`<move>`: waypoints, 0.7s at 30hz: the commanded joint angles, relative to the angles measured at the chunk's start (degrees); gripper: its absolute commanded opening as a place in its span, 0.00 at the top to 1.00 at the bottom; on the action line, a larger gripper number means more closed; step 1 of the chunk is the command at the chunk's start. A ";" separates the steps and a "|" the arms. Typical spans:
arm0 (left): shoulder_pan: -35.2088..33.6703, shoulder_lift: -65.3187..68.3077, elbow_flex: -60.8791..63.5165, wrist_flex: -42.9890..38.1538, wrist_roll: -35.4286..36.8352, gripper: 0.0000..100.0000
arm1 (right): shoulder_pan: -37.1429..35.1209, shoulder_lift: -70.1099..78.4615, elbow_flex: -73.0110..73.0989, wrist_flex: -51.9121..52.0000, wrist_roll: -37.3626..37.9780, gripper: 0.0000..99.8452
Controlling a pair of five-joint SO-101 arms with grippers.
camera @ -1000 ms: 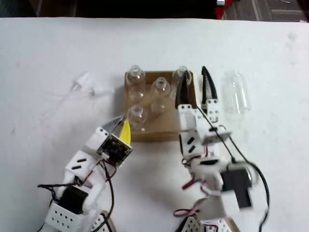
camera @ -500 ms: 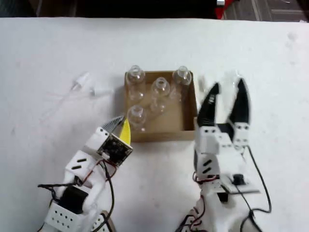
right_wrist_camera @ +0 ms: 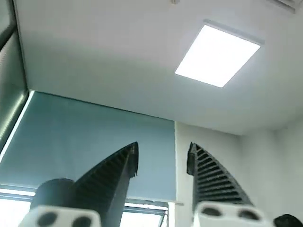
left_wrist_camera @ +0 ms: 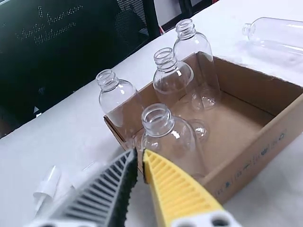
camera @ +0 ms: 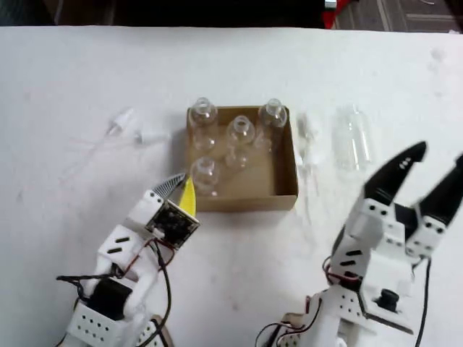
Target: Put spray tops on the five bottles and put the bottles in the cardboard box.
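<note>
Your table (camera: 72, 72) carries the cardboard box (camera: 246, 202), with four topless bottles (camera: 240, 134) upright inside. Your right gripper (camera: 440, 155) tilts ceilingward, spread and empty. Your left gripper (camera: 184, 181) sits clenched on nothing at the box corner. The fifth bottle (camera: 354, 141) lies right of the box and the spray tops (camera: 123, 121) on both sides, probably staged for fitting.

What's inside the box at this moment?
Four bottles without tops stand upright in the box. The left gripper covers the box corner nearest it.
</note>
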 commanded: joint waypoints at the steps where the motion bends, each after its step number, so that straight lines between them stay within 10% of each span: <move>1: 0.57 -0.84 -0.18 -0.44 -0.79 0.98 | 6.02 -8.13 0.88 12.18 -0.53 0.85; 9: 0.57 -0.84 -0.18 -0.44 -0.79 0.98 | 17.19 -26.51 0.62 55.25 -0.62 0.85; 21: 0.22 -0.84 -0.18 -0.44 -0.88 0.98 | 24.75 -23.96 0.70 86.29 -0.26 0.85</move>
